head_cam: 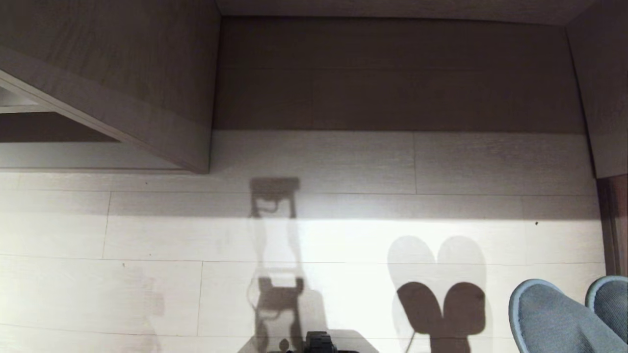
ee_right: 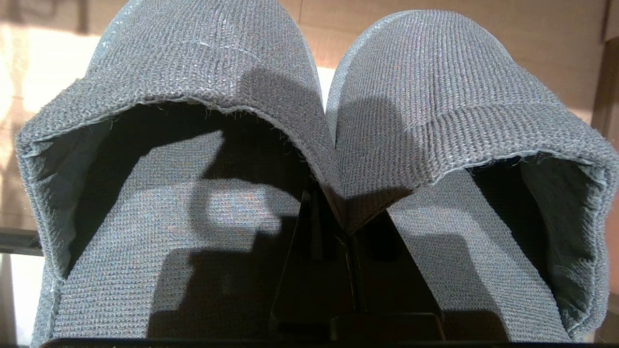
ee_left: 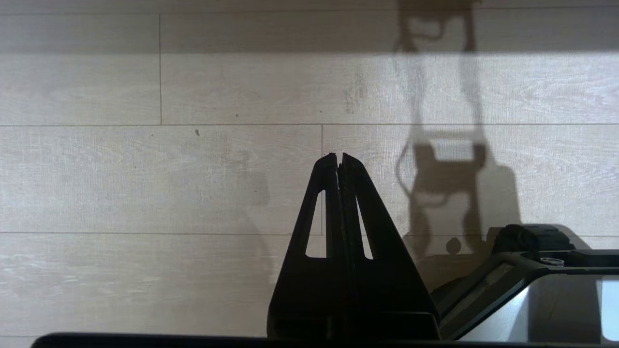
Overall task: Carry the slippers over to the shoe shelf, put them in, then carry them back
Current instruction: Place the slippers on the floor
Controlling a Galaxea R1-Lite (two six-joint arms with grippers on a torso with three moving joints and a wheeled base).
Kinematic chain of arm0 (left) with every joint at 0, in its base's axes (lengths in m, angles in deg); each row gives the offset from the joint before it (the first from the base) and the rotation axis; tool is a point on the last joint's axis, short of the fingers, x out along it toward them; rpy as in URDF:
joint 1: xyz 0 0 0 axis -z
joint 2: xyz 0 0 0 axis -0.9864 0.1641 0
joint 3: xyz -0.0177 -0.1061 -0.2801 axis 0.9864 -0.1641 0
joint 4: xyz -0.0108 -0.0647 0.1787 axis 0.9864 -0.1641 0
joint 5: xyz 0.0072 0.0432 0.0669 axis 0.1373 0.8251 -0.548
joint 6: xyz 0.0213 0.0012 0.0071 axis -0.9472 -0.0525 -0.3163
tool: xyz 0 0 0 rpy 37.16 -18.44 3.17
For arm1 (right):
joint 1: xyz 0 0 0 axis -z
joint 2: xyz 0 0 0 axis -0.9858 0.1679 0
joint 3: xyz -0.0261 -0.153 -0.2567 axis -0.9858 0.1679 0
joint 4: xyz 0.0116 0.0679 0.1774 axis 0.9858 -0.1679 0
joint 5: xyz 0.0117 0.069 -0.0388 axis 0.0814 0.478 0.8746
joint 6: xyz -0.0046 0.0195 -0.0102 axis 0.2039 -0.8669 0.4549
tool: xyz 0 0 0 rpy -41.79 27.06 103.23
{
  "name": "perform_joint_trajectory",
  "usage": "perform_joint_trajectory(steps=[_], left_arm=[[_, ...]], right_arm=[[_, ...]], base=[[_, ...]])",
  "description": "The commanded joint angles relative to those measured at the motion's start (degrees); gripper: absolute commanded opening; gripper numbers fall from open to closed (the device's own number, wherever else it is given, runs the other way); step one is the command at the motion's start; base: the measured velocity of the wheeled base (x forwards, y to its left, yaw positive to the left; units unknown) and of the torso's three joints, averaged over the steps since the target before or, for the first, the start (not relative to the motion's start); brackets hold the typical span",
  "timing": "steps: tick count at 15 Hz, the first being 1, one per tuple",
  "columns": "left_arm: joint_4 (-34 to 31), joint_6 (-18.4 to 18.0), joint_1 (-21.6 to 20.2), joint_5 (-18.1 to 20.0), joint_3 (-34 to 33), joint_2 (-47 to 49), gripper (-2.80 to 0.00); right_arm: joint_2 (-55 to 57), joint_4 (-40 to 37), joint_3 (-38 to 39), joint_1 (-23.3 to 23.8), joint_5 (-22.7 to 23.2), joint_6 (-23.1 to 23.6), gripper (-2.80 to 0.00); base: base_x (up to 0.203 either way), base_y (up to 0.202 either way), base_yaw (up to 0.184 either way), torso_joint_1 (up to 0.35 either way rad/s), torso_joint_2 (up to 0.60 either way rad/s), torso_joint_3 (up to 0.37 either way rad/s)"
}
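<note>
My right gripper (ee_right: 345, 231) is shut on the slippers (ee_right: 309, 96), pinching the two inner rims together where they meet. The pair is blue-grey knit fabric with rounded toes pointing away from the wrist. In the head view their toes (head_cam: 554, 318) stick in at the bottom right, above the pale floor, and throw a double shadow (head_cam: 441, 309). Ahead stands the shoe shelf (head_cam: 392, 78), an open taupe wood-grain recess with the plank floor running on into it. My left gripper (ee_left: 339, 157) hangs shut and empty over the floor.
A slanted taupe partition (head_cam: 122, 88) separates the recess from another opening at the far left (head_cam: 44, 127). A taupe side wall (head_cam: 603, 98) bounds the recess on the right. Part of the robot's base (head_cam: 319, 343) shows at the bottom edge, on pale plank floor (head_cam: 147, 235).
</note>
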Motion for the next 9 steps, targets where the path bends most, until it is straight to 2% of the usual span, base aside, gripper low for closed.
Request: perform_joint_trajectory(steps=[1,9], left_arm=[[0.0,0.0,0.0,0.0,0.0,0.0,-2.8],[0.1,0.0,0.0,0.0,0.0,0.1,-2.8]], right_arm=[[0.1,0.0,0.0,-0.1,0.1,0.1,-2.8],[0.1,0.0,0.0,-0.1,0.1,0.1,-2.8]], base=[[0.0,0.0,0.0,0.007,0.0,-0.193],[0.0,0.0,0.0,0.003,0.0,-0.197]])
